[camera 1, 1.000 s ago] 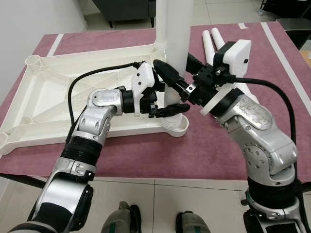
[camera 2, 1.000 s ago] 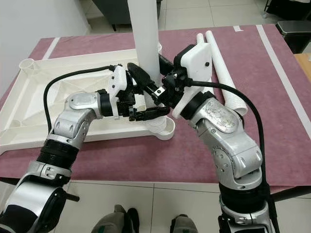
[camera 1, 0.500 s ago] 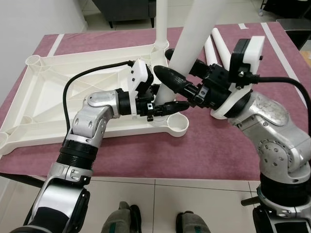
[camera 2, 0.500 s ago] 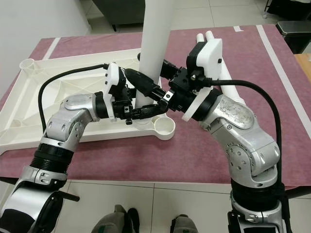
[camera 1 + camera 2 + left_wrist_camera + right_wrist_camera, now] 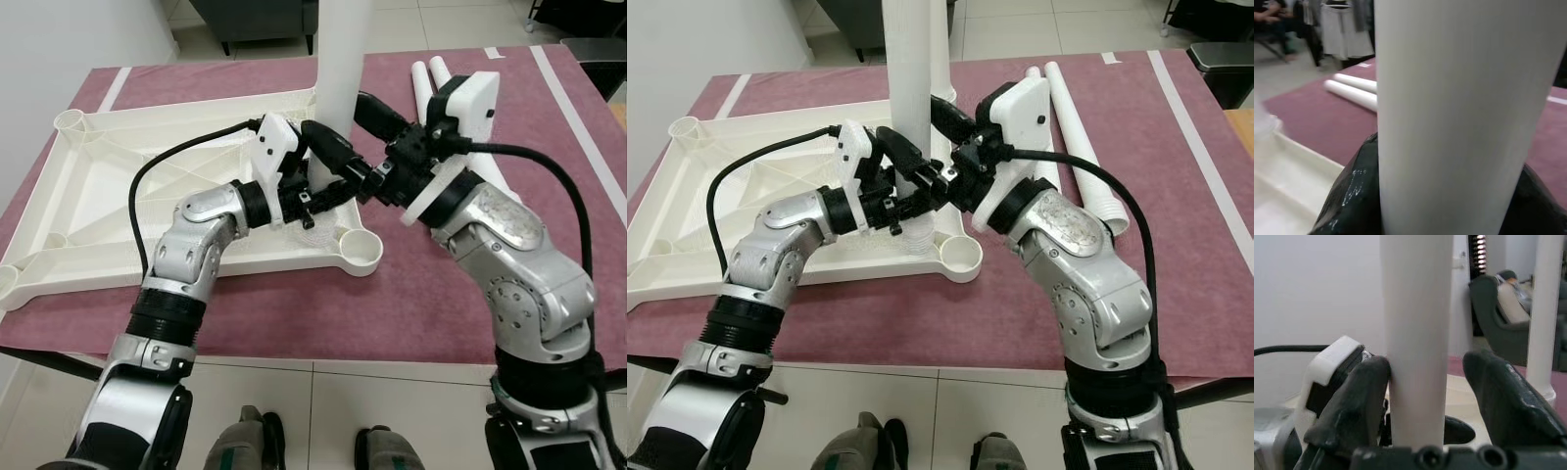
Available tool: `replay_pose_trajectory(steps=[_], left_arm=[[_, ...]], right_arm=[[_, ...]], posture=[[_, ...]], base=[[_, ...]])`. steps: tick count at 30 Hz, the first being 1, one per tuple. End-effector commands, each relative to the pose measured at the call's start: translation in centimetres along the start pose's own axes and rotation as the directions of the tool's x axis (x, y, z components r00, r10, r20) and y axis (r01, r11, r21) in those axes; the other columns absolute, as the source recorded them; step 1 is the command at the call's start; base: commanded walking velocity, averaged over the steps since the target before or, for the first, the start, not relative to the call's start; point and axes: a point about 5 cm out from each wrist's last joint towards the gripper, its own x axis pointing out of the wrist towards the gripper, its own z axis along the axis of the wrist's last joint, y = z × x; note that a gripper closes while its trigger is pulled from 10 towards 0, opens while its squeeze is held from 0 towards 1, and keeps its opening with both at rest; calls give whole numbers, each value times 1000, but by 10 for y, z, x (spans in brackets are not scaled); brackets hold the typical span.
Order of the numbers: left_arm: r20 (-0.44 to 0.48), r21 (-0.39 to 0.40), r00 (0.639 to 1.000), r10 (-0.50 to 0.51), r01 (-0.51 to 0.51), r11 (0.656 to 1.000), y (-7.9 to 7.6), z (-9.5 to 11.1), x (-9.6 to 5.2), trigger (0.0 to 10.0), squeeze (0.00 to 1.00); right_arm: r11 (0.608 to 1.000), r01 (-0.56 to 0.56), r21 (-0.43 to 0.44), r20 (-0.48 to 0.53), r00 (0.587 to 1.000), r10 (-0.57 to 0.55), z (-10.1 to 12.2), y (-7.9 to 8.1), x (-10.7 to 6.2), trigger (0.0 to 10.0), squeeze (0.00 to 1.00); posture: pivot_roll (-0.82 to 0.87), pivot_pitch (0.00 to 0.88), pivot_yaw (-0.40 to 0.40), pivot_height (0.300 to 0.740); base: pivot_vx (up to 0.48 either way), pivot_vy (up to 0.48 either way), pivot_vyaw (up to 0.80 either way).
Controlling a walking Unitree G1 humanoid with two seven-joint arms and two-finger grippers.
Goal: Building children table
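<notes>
1. The white table top [image 5: 118,186] lies upside down on the dark red mat [image 5: 411,294] that covers the counter, so its ribbed underside faces up.
2. A white table leg [image 5: 911,108] stands upright between the two tools, with its lower threaded end [image 5: 918,235] close above the near right part of the table top, just behind the round corner socket [image 5: 961,257] (I cannot tell if the end sits in something).
3. The left tool [image 5: 328,191] holds this leg low down; in the left wrist view its black fingers [image 5: 1352,196] lie on both sides of the white tube, so it is gripping the leg.
4. The right tool [image 5: 921,132] is around the same leg a little higher. In the right wrist view one black finger [image 5: 1359,391] touches the tube and the other finger [image 5: 1506,396] stands apart from it, so this tool is not fully closed on the leg.
5. A second leg [image 5: 328,44] stands upright at the far right corner of the table top.
6. Two more white legs [image 5: 1068,108] lie side by side on the mat, to the right of the table top.
</notes>
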Motion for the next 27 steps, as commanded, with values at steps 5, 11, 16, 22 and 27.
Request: replay_pose_trajectory(steps=[5, 11, 16, 22, 27], left_arm=[[-49, 209, 980, 193, -179, 961, 11, -6, 3, 0, 0], [-39, 239, 965, 259, -242, 940, 12, -8, 7, 0, 0], [-10, 216, 961, 277, -269, 939, 12, -7, 8, 0, 0], [22, 209, 953, 303, -301, 930, 12, -6, 10, 0, 0], [42, 295, 950, 310, -308, 904, 9, -4, 12, 0, 0]], right_arm=[[948, 319, 10, -54, 947, -318, -4, -26, 3, 10000, 0], [914, 339, 224, 156, 913, -376, 35, -29, 14, 10000, 0], [867, 274, 416, 234, 889, -393, 47, -32, 13, 10000, 0], [828, 232, 510, 230, 891, -392, 46, -31, 12, 10000, 0], [812, 343, 472, 89, 898, -432, 26, -32, 16, 10000, 0]], posture=[[-106, 155, 124, 740], [-110, 149, 123, 740], [-110, 149, 123, 740], [-102, 144, 114, 740], [-102, 146, 115, 740]], base=[[0, 0, 0], [0, 0, 0], [0, 0, 0], [0, 0, 0], [0, 0, 0]])
